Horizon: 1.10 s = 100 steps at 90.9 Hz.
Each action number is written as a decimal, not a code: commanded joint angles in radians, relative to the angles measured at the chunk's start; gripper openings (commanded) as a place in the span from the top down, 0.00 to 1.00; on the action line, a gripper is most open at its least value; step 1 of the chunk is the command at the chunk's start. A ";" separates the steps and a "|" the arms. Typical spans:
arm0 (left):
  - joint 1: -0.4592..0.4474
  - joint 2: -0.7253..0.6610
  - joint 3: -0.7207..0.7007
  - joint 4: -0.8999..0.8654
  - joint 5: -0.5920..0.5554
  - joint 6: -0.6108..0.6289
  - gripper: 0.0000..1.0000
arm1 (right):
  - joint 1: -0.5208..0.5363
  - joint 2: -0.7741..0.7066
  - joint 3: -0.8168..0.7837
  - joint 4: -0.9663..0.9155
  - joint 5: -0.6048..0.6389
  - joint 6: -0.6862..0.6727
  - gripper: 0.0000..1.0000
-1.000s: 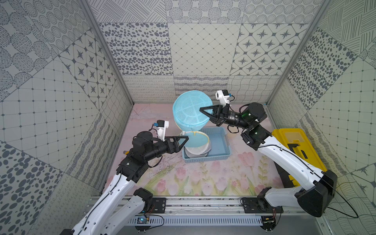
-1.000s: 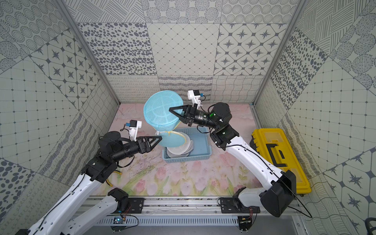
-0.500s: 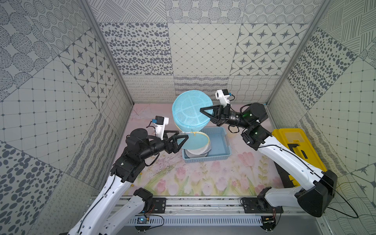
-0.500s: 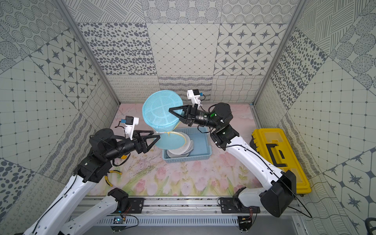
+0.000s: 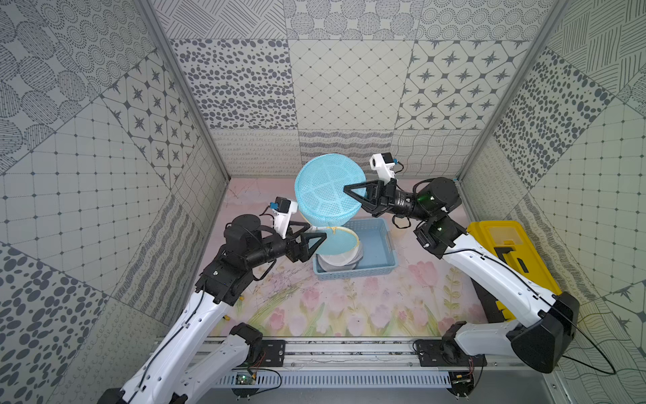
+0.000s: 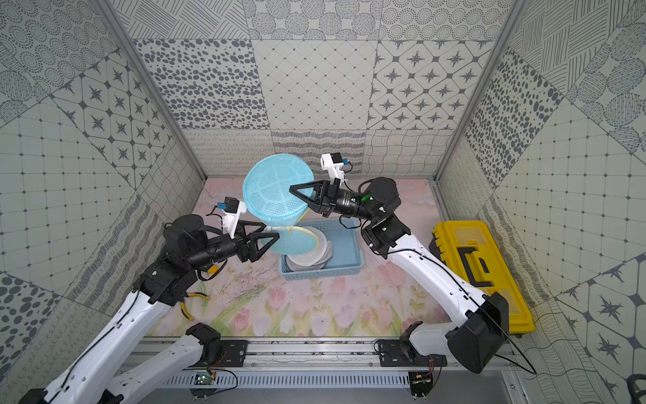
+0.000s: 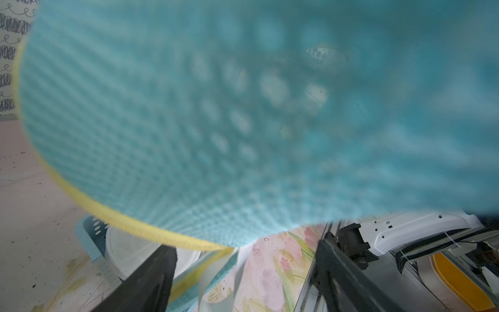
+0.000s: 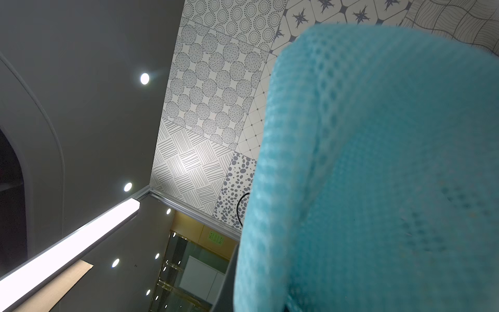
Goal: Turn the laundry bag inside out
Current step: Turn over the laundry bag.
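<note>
Since a second earlier the left arm had lifted its elbow and wrist while its fingertips kept almost the same spot, and its jaws had opened wider; the right arm and its load had barely shifted. The laundry bag [image 5: 325, 192], a blue mesh cylinder, hung in the air over the back half of the table [image 5: 349, 307], above the left end of the blue basket [image 5: 356, 273]. Its long axis ran roughly up and down, leaning, with a round end panel on top and the yellow-bound lower hoop [image 5: 337, 243] beneath. The right gripper [image 5: 349, 192], nearer the upper panel, was pinched shut on the mesh there and carried the bag. Its wrist was held level and pointed toward the table's left edge, with the elbow raised near the front right corner. The left gripper [image 5: 316, 233] was the nearer one to the lower hoop, which lay directly ahead of it, toward the table's right edge. Its jaws stood wide apart and gripped nothing. In the left wrist view the end of the yellow binding [image 7: 129, 225] and a pale tab sat just between the fingertips [image 7: 162, 262]. The left forearm rose from the front left corner and the wrist stretched out almost level. A short reach forward and a close would probably take the hoop, the hold that turning the bag out seems to need.
</note>
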 commanded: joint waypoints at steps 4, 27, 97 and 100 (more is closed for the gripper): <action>0.002 0.036 0.025 0.125 0.096 -0.001 0.24 | 0.015 0.001 0.015 0.097 0.008 0.017 1.00; 0.000 0.043 0.005 0.133 0.152 -0.062 0.71 | 0.020 0.025 -0.007 0.128 0.040 0.045 1.00; 0.002 0.018 0.010 -0.138 0.267 -0.596 1.00 | -0.198 0.042 -0.099 -0.707 0.272 -0.569 0.20; 0.002 0.026 0.014 -0.157 0.260 -0.597 1.00 | -0.199 0.025 -0.105 -0.724 0.286 -0.599 0.21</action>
